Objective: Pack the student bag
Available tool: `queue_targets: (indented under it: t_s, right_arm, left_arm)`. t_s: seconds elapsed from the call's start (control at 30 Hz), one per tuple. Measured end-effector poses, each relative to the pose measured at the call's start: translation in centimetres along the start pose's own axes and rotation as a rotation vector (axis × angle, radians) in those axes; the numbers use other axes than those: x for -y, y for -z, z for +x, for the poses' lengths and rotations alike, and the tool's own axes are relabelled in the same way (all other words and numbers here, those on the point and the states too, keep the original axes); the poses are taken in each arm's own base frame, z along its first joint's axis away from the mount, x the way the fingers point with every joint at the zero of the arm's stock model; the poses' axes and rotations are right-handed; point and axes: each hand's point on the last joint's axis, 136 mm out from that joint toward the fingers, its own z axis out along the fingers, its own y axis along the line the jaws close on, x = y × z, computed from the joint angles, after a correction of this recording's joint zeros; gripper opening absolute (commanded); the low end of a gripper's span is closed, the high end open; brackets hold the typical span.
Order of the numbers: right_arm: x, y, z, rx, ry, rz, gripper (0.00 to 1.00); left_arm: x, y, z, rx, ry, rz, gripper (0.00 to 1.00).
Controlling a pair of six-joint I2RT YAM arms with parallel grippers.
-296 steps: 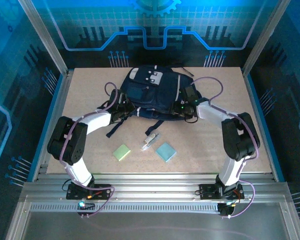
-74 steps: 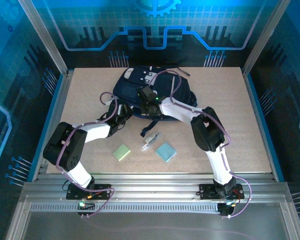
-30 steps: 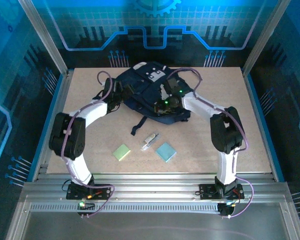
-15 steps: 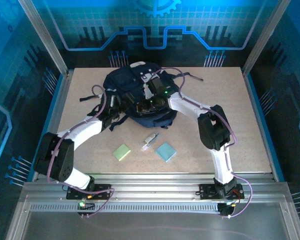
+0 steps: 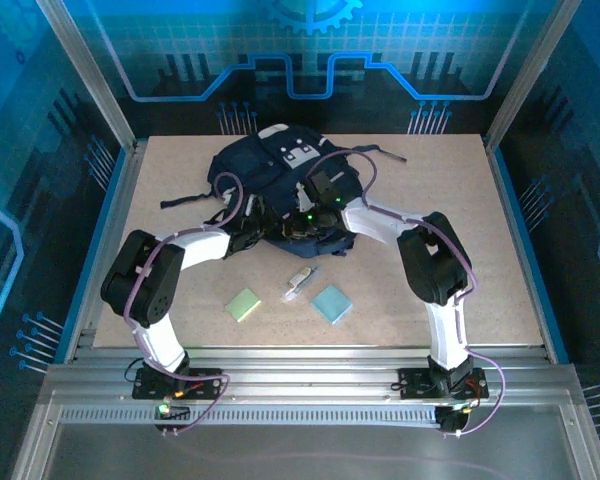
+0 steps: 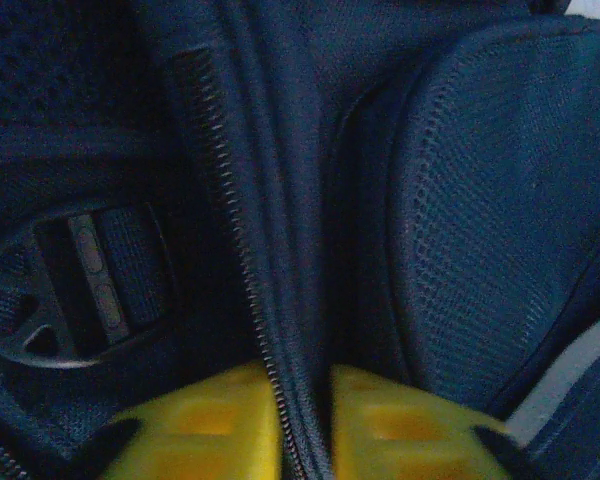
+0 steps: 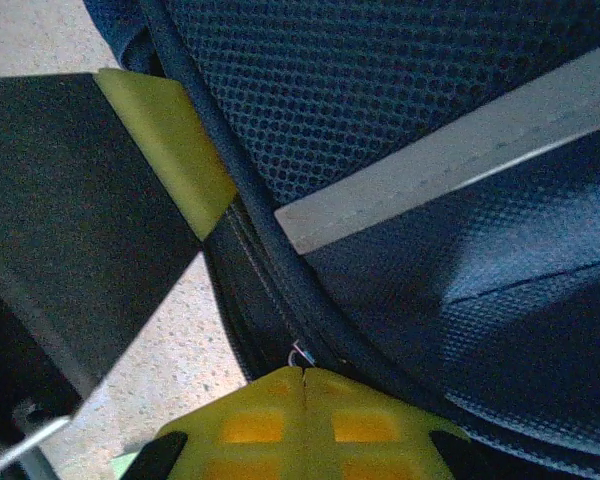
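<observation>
Your left pincer point(image 6: 302, 400) is clamped tight on a raised fold of the large dark navy fabric backpack point(image 5: 270, 165). A line of zipper teeth point(image 6: 225, 240) runs up from between its yellow pads point(image 6: 205, 420). Left of those pads a black plastic strap buckle point(image 6: 75, 300) sits in the fabric, and navy mesh crowds the pincer on both sides.

From above, the backpack lies around and beyond both pincers on the speckled beige tabletop point(image 5: 460, 200). A loose black strap point(image 5: 185, 198) trails out to the left of the left pincer, with bare board between it and the left rail.

On your side of the pincers, three things lie on open board: a light green square pad point(image 5: 244, 304), a small white-grey object point(image 5: 300, 283) and a blue-green square pad point(image 5: 331, 303).

Your right pincer point(image 7: 302, 375) has its yellow pads pressed flat together at the backpack's edge. A tiny metal loop point(image 7: 300, 354) sits right where they meet, though I cannot tell whether it is nipped. That wrist view also gives you a pale grey stripe point(image 7: 450, 160) across the mesh. Right of this pincer the board is bare up to the rail.
</observation>
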Motion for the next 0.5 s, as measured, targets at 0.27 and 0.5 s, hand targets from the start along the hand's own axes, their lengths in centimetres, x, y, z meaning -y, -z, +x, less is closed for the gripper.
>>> queue_targets:
  t_s: [0.27,0.5]
  right_arm:
    - [2.1,2.5,0.3,0.025,0.113,0.134,0.00]
    - [7.1,7.3,0.8,0.014,0.106,0.258,0.00]
  left_arm:
    - [0.9,0.0,0.0,-0.010,-0.014,0.022,0.00]
    - [2.1,1.8,-1.4,0.023,-0.011,0.054,0.00]
